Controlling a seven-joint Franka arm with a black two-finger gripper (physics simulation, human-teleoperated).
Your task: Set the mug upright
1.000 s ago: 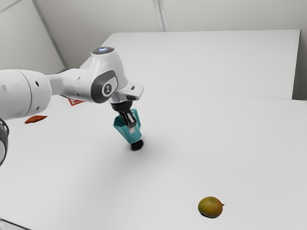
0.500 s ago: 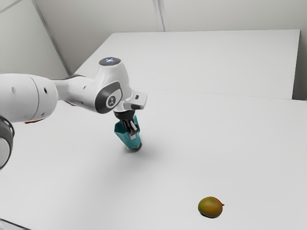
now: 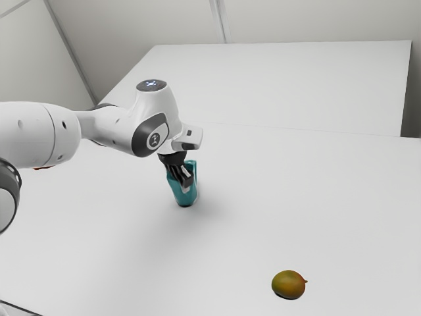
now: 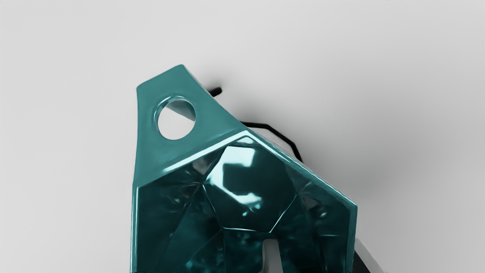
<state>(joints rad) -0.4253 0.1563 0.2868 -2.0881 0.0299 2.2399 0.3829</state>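
Observation:
The teal faceted mug [image 3: 183,194] is almost upright in the exterior view, its base down at the tabletop and its mouth facing up; whether the base lies fully flat I cannot tell. My gripper [image 3: 186,184] is over it, fingers pointing down at the mouth. In the wrist view I look into the mug [image 4: 166,151], whose handle with a round hole sticks out away from my fingers. The gripper [image 4: 318,254] stands open astride the wall: one grey fingertip is inside the mug, the other outside, partly hidden behind the wall, with a gap between them.
A green-brown mango [image 3: 288,284] lies on the white table [image 3: 316,197], toward the exterior view's bottom right. Part of a reddish object [image 3: 43,168] shows behind the arm at the exterior view's left.
The tilted mug has come down and turned to nearly upright. My hand moved down and slightly toward the exterior view's right, then hardly shifted over the last half second. The fingers look farther apart.

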